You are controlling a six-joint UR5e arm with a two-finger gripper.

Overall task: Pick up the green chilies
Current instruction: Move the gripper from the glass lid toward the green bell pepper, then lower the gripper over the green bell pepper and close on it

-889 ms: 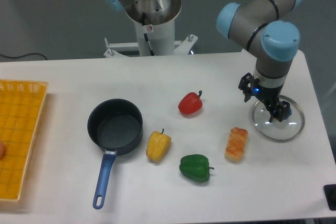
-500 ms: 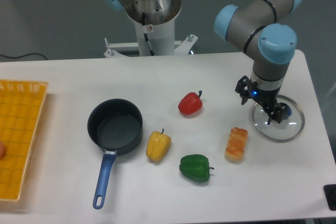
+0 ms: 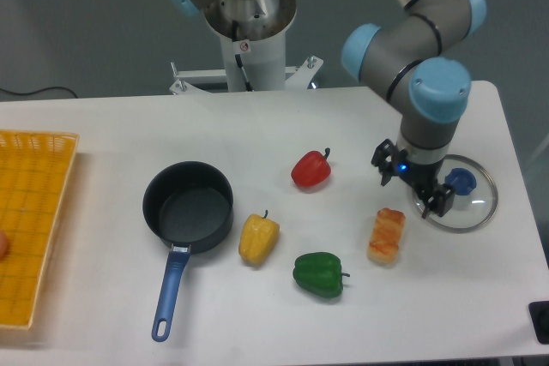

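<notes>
On the white table [image 3: 103,122], near its front edge, the green pepper [image 3: 319,274] was seen lying on its side, stem pointed right, untouched and free of the arm. The yellow pepper [image 3: 258,238] was placed just to its upper left, and the red pepper [image 3: 310,169] was set farther back, well apart from it. A browned, breaded piece of food [image 3: 387,235] was found to the right of the green pepper, near but not touching it.

The gripper [image 3: 414,184] was held above the table at the right, between the red pepper and the glass lid [image 3: 467,209], over the lid's left rim; nothing was seen between its fingers. The jaws were parted wide. A blue light was lit on the wrist. The lid's blue knob [image 3: 460,181] was left uncovered just right of the gripper.

A dark pan [image 3: 188,207] with a blue handle [image 3: 168,292] was set left of the yellow pepper. A yellow basket [image 3: 34,212] was placed at the table's left edge. A small round red-ringed sticker was borne by the robot base [image 3: 249,27] behind the table; its marking could not be read.
</notes>
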